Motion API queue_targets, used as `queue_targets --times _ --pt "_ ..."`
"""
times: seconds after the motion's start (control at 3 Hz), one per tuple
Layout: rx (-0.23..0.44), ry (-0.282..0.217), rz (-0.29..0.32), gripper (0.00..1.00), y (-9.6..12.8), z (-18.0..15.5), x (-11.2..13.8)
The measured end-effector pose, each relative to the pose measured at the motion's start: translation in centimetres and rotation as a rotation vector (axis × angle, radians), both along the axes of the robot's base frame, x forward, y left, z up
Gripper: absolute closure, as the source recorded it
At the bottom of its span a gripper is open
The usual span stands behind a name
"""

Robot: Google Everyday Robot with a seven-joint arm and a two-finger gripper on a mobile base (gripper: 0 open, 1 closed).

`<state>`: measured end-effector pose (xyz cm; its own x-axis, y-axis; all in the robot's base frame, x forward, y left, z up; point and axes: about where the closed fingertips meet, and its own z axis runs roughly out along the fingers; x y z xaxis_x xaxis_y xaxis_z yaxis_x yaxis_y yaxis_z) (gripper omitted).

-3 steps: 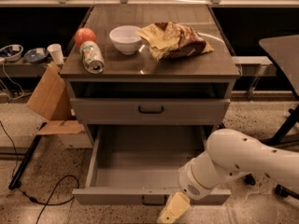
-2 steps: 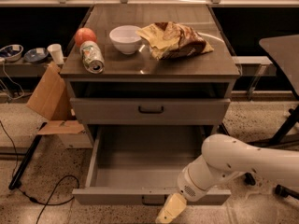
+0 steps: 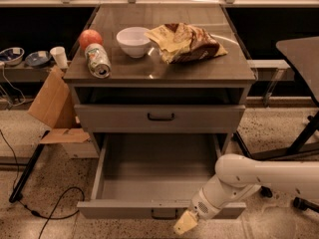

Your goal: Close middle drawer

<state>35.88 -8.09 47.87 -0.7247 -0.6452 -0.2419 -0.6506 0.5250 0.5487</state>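
The middle drawer [image 3: 124, 209] is pulled far out of the grey cabinet, and its empty inside [image 3: 157, 168] shows. Its flat front panel faces me, with the small dark pull handle [image 3: 163, 215] at the centre. The uppermost drawer front [image 3: 159, 117] above it is pushed in. The lowest drawer is hidden under the open one. My gripper [image 3: 184, 224], with yellowish tips, hangs at the end of the white arm [image 3: 259, 176]. It sits just in front of the open drawer's front panel, slightly right of the handle and low near the floor.
On the cabinet top [image 3: 219, 71] lie an apple [image 3: 90, 37], a tipped can [image 3: 98, 60], a white bowl [image 3: 133, 41] and a chip bag [image 3: 187, 42]. A cardboard piece [image 3: 52, 103] leans at the left, with cables on the floor [image 3: 55, 203]. A dark table [image 3: 301, 54] and its legs stand at the right.
The white arm's elbow has shifted a little left and down. The gripper tip has moved down before the drawer front. The drawer has not moved.
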Motion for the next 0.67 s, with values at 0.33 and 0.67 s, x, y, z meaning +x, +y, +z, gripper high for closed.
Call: queue_targets --times 0.33,0.67 --pt "-0.003 0.041 -0.053 0.74 -0.9 -1.4 -0.1" --pt "-0.008 0.064 -0.072 0.96 -1.0 -2.8 -0.1"
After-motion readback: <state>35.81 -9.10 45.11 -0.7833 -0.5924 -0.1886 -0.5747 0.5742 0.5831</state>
